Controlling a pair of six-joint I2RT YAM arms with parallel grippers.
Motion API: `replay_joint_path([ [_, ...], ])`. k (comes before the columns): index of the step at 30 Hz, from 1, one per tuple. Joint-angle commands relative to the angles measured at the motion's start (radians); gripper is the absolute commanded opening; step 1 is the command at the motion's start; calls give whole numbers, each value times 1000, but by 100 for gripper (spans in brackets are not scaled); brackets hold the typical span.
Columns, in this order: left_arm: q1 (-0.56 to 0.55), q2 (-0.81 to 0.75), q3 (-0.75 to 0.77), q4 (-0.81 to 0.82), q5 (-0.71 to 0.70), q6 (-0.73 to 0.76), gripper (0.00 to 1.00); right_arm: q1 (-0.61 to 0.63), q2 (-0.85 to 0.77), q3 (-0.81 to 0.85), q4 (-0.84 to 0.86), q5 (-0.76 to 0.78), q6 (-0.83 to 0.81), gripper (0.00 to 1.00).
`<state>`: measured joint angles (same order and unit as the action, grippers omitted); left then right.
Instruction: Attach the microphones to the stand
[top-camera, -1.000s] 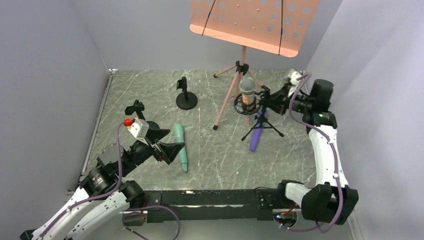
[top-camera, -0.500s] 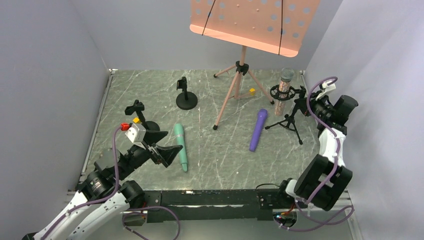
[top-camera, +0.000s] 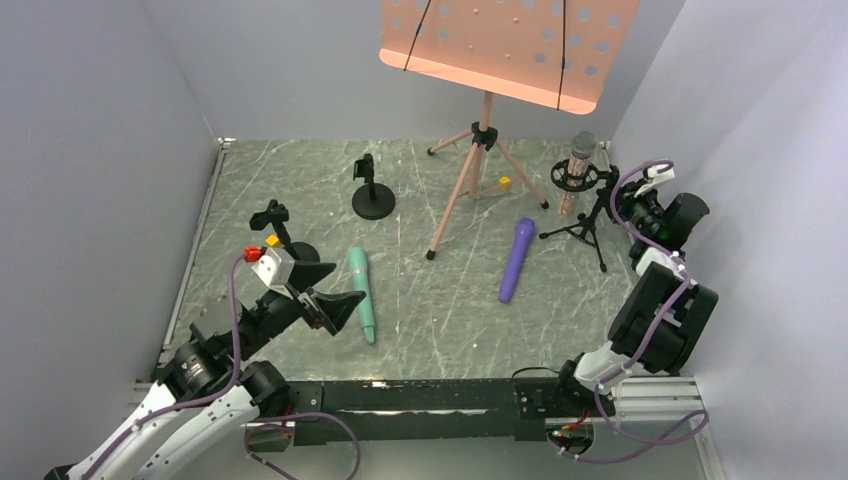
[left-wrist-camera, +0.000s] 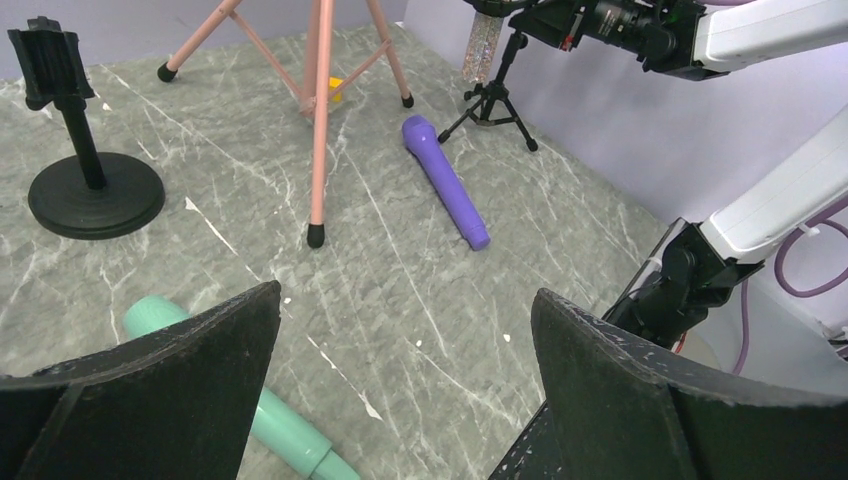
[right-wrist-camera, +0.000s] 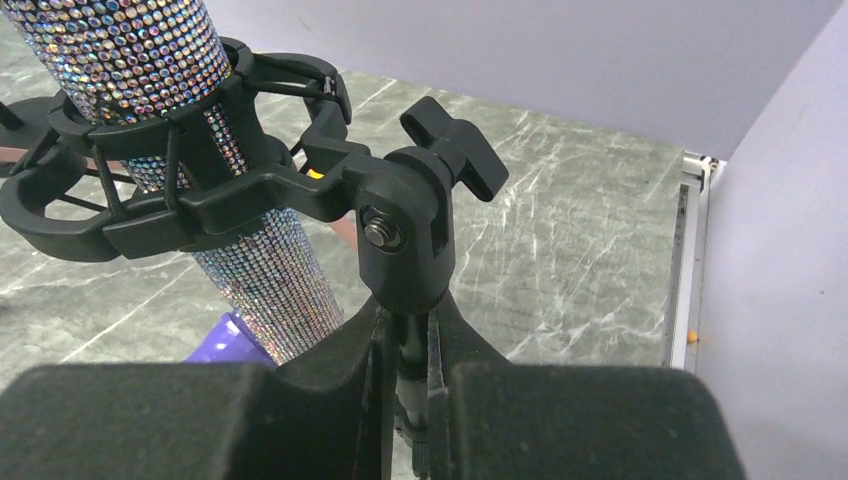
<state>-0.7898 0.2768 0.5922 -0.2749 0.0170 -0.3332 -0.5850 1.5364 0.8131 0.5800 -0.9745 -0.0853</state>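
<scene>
1. By my reading, one of three is done. The glittery microphone (top-camera: 577, 170) stands upright in the ring mount (right-wrist-camera: 200, 205) of the small tripod stand (top-camera: 585, 228), at 2 o'clock on the surface (top-camera: 450, 320).
2. The right jaws are clamped on that tripod's stem, just under the knob (so the stand is gripped, not the microphone). I cannot tell whether all its feet are down.
3. Two are left to do. The purple microphone (top-camera: 515, 262) lies flat toward 3 o'clock, and the mint microphone (top-camera: 362, 295) lies flat toward 8 o'clock.
4. The left jaws stand wide apart, holding nothing, well above the surface.
5. Holders: the clip on the round-base stand (top-camera: 372, 195) at 11 o'clock is empty. The second black stand (top-camera: 272, 216) at 9 o'clock looks empty too.
</scene>
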Motion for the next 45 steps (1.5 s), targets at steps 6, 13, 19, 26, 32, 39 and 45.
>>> replay_joint_path([
  [6, -4, 36, -4, 46, -14, 16, 99, -17, 22, 12, 86, -119, -36, 30],
  [13, -4, 31, -8, 54, -14, 6, 99, -22, -26, -20, 32, -143, -79, 56],
  [19, -5, 17, -8, 44, -8, -4, 99, -34, -77, -3, -89, -64, -116, 75],
  [26, -3, 15, -9, 26, -1, -12, 99, -84, -151, 21, -310, -19, -193, 87],
  [32, -4, 57, 9, -2, -9, -22, 99, -120, -225, 75, -639, 8, -361, 91],
  [39, -3, 96, 23, 14, -28, -43, 99, -124, -342, 126, -1064, 21, -592, 93],
  [45, -3, 176, 85, -19, -77, -52, 99, -107, -392, 199, -1427, -18, -821, 93],
])
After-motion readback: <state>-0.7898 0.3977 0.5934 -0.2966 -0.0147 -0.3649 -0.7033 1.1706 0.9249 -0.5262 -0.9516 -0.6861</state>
